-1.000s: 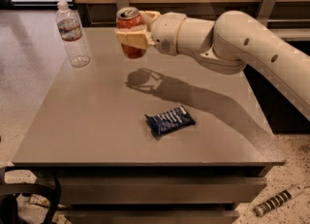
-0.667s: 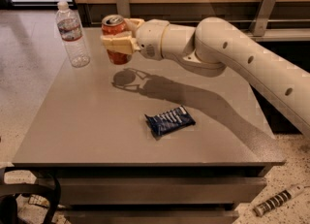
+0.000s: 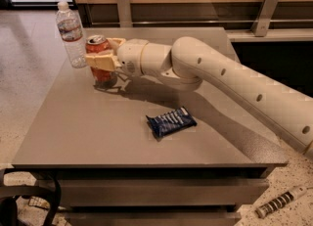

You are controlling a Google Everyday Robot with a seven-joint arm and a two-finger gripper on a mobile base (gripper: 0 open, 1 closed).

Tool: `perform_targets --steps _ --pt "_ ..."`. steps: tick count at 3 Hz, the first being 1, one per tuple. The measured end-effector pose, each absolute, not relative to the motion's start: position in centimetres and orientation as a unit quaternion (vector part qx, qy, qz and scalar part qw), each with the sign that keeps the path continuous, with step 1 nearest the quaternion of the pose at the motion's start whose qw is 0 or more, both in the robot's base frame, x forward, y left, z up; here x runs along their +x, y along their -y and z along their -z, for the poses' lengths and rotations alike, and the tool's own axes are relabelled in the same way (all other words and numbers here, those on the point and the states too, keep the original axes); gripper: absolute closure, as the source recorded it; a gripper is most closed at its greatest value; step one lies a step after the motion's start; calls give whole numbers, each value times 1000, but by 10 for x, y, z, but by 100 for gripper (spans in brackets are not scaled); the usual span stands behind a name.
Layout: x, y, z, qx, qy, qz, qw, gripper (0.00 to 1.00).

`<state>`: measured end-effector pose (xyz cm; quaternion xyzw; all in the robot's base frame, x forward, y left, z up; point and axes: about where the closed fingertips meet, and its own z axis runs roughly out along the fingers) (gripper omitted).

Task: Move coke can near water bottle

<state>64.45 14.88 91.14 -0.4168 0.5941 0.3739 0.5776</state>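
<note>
The coke can [image 3: 99, 76], red-orange with a silver top, stands upright at the table's back left, its base at or just above the surface. My gripper [image 3: 103, 56] is shut on the coke can, one tan finger across its front and one behind it. The water bottle [image 3: 71, 35], clear with a white cap and a red-and-white label, stands upright just left of the can, a small gap between them. My white arm reaches in from the right.
A dark blue snack packet [image 3: 170, 121] lies near the middle of the grey table [image 3: 98, 137]. A wooden wall and metal rail posts run behind the table. The table's left edge is close to the bottle.
My gripper has carried the coke can left and down, from above the table's back middle to right beside the water bottle. Bottle and packet have not moved.
</note>
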Motion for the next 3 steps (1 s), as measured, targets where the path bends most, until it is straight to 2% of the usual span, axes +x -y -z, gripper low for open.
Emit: perform_targets --steps 2,3 --pt "652 -182 -886 -411 -583 -383 587 100" --pt "650 -184 -886 -412 -582 -384 586 82"
